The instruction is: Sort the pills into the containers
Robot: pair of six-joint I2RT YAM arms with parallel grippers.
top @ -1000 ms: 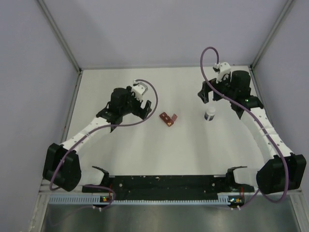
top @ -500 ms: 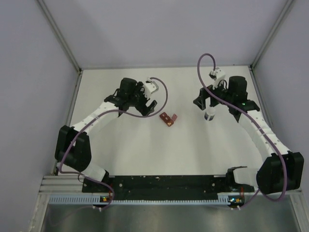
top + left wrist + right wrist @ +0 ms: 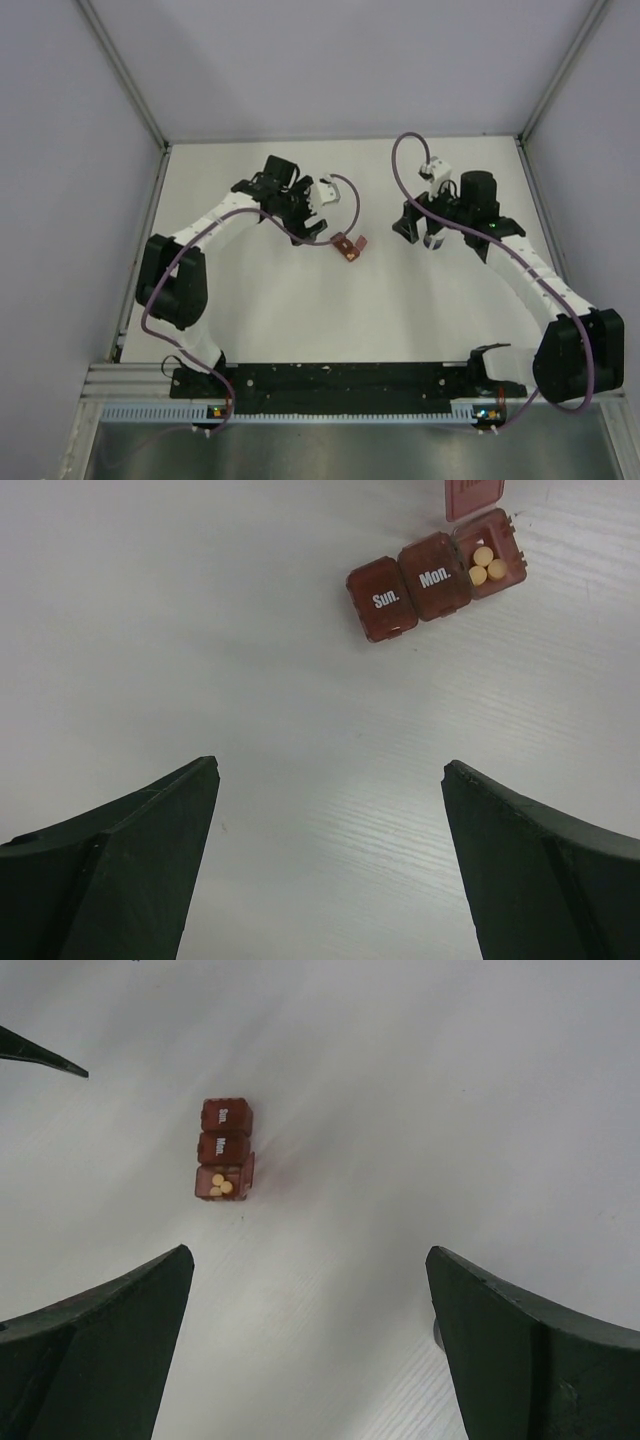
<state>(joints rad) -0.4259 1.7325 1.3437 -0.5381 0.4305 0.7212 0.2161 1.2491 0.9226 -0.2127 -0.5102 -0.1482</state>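
Drawn in toward centre since a second ago: left gripper, now just beside containers; right gripper too, but farther off. Both spread wide, empty. Strip ahead-right of left gripper, long axis crosswise to approach; end compartment open, three pills inside.

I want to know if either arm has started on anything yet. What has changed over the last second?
The left gripper swung right and ended close beside the pill organizer. The right gripper edged left, toward the centre. Both are open and empty, and nothing was grasped or released. The pill organizer stayed put, with one compartment open holding three yellow pills and the other two shut.
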